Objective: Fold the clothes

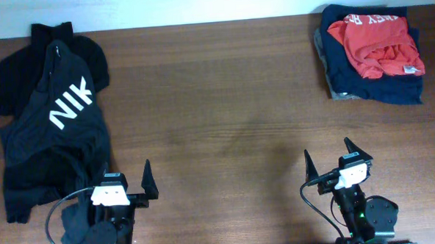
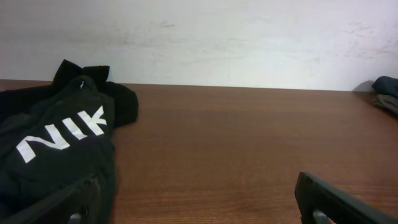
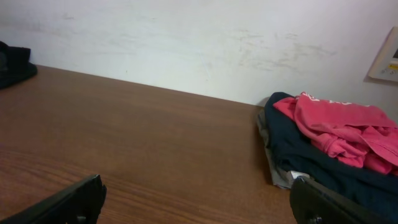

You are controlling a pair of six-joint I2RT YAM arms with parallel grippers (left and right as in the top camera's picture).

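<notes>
T-shirt [image 1: 56, 136] lies crumpled, unfolded. Left gripper [image 1: 126, 174] sits at its lower edge, right gripper [image 1: 326, 150] well apart from it; both spread wide, holding nothing.

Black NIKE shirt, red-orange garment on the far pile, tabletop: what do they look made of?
NIKE shirt: soft matte knit, likely cotton or a blend; slumps in loose creases, no sheen. Red-orange garment: similar matte knit, crumpled soft folds. Tabletop: wood or wood-look laminate, can't tell which; brown grain streaks, low satin sheen.

Black NIKE tee [image 1: 56, 136] crumpled, unfolded, far left table edge, lettering up
</notes>
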